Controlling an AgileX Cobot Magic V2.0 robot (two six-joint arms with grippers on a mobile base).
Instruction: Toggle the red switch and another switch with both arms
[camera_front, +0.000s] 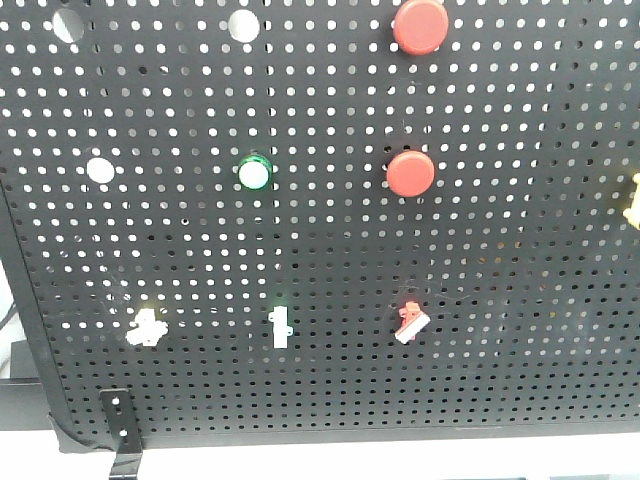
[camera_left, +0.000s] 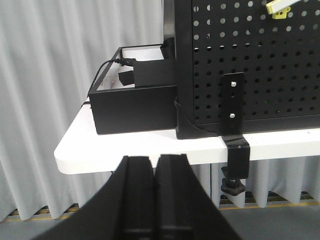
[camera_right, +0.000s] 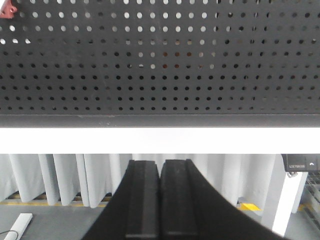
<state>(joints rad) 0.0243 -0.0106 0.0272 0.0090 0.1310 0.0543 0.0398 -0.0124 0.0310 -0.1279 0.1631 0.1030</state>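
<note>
Task barely begun: fingers of left gripper and right gripper clenched empty below desk, red switch and pale yellow switch untouched.

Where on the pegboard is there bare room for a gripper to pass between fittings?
Widest bare patch: right of the red switch. A clear band runs between the button rows and the toggles. Tightest: between the pale yellow switch and the middle toggle.

Left claw closed below the white table; pegboard above.
</note>
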